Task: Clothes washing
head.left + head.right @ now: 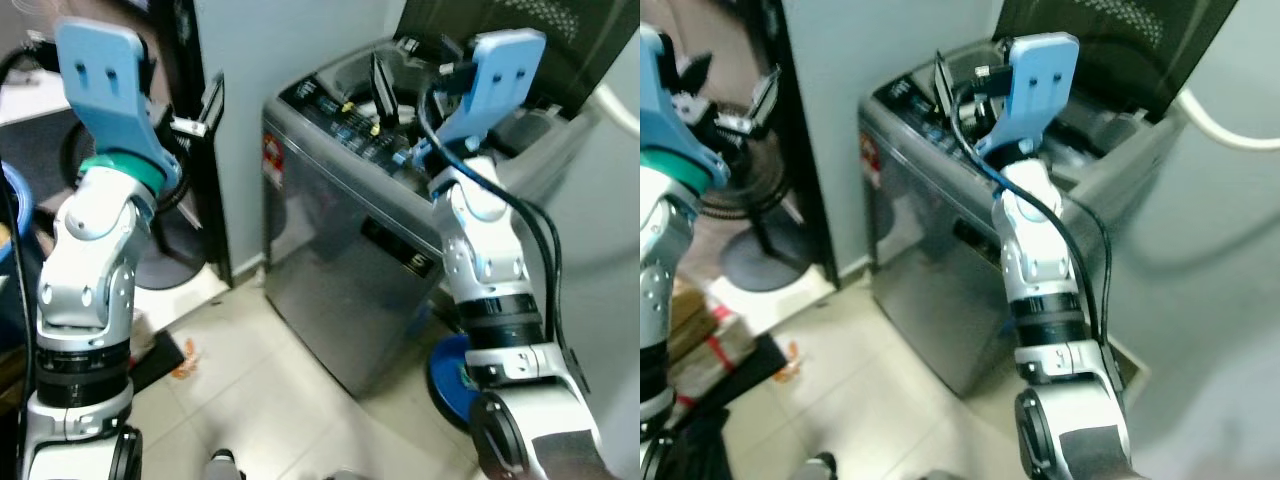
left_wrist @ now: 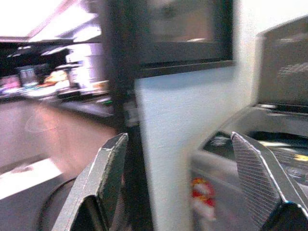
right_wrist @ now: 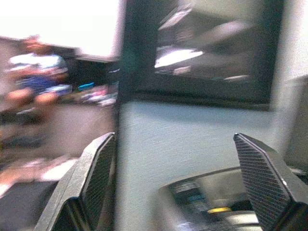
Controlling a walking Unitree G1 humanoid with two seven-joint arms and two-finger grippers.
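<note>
- While both arms are raised, you will find the washing machine (image 1: 350, 270) ahead and to the right of centre, standing on the tiled floor (image 1: 250, 400) against a pale wall (image 1: 290, 50), with its lid (image 1: 1120, 40) tilted up at the back.
- Your right gripper (image 3: 175, 187) hangs above the machine's near top edge, by the control panel (image 1: 355, 125); its two fingers (image 3: 264, 183) are spread wide apart with nothing between them, and the panel shows in the gap between them, not touching either.
- Your left gripper (image 2: 192, 183) is held well left of the machine, near a dark door frame (image 1: 190, 100); its fingers (image 2: 108, 178) are likewise spread apart and empty, with the machine's left front corner beyond the gap.
- Both forearms point upward, blue wrist plates (image 1: 105, 75) uppermost, elbows bent.
- A standing fan (image 1: 750, 200) sits left of the wall, and a blue round object (image 1: 450, 375) lies on the floor behind your right arm.
- Both wrist views are blurred.
</note>
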